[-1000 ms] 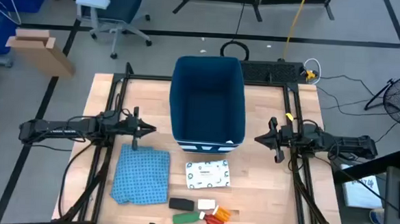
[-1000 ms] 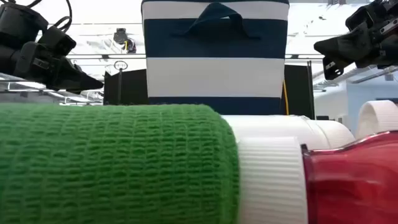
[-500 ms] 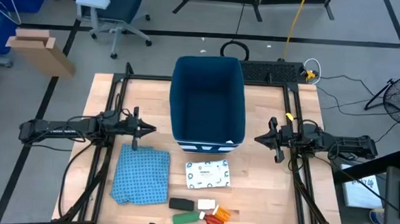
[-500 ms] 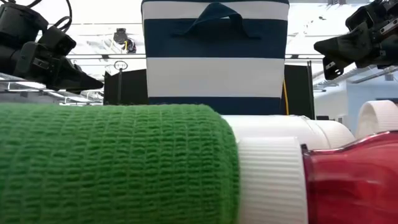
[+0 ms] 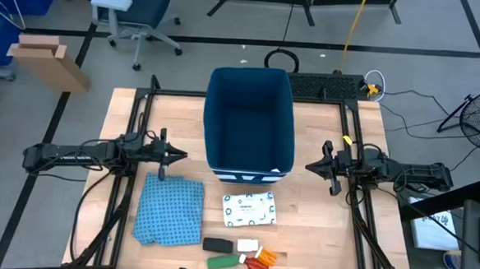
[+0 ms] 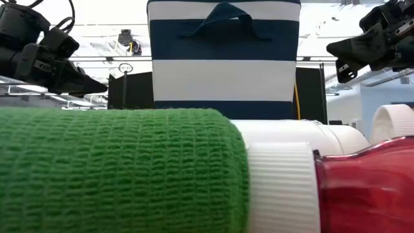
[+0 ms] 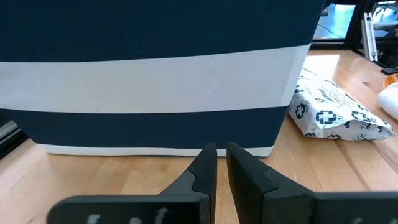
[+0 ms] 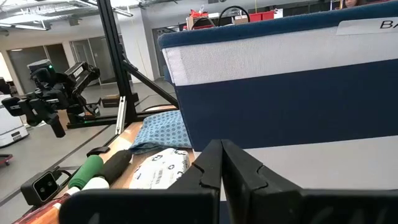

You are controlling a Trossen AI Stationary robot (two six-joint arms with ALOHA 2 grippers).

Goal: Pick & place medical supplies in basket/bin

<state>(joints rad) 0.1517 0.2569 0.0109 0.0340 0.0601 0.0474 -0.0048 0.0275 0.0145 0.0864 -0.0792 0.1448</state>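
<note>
The dark blue bin (image 5: 250, 123) stands at the table's middle, its white-striped short side facing the near edge (image 6: 224, 58). Near that side lies the flat white printed packet (image 5: 249, 210) (image 7: 339, 112). Nearer the edge lie a black oblong (image 5: 217, 245), a green roll (image 5: 219, 261) (image 6: 116, 168), a white oblong (image 5: 247, 245), an orange tube (image 5: 266, 256) and a red bottle (image 5: 256, 267) (image 6: 369, 188). My left gripper (image 5: 181, 156) (image 7: 221, 149) hovers slightly open to the left of the bin. My right gripper (image 5: 310, 166) (image 8: 222, 146) hovers shut to the right of it. Neither touches anything.
A blue patterned cloth (image 5: 170, 210) lies flat on the table to the left of the packet. Bare wood shows on both sides of the bin beneath the arms. Black frame rails (image 5: 132, 145) run along the table's left and right sides.
</note>
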